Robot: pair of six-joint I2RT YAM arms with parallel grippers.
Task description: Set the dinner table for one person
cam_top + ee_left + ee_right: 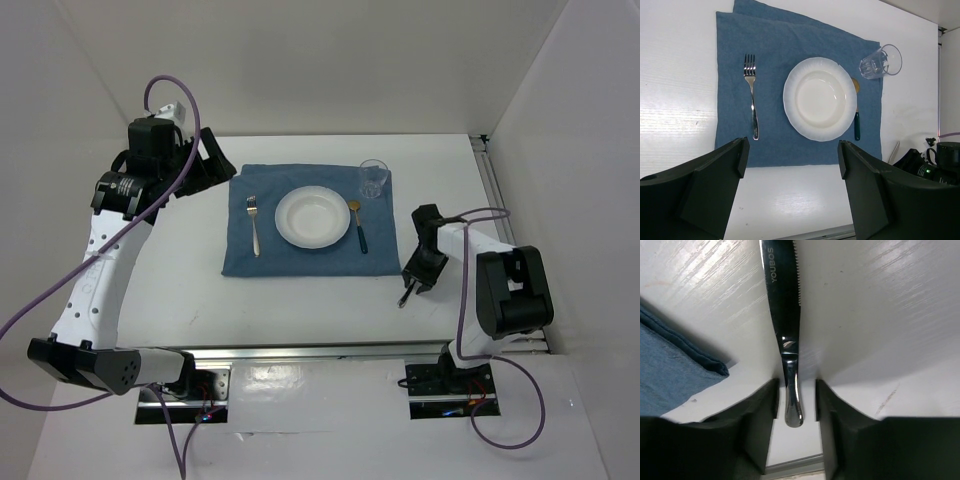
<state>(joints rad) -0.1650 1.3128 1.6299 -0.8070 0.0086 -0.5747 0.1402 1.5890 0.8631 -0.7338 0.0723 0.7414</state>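
Note:
On the white dinner table (300,310) a blue placemat (300,262) holds a white plate (313,217), a fork (253,222) to its left, a gold spoon with a dark handle (358,228) to its right and a clear glass (374,178) at the far right corner. A steel knife (785,305) lies on the bare table just right of the placemat (675,370). My right gripper (795,400) is low over the knife's handle end, jaws either side with small gaps. My left gripper (215,165) is open and empty, raised above the table left of the placemat.
A metal rail (320,350) runs along the table's near edge and another (495,190) along the right side. White walls close in the left, back and right. The left wrist view shows the whole setting (820,98) and the right arm (935,165).

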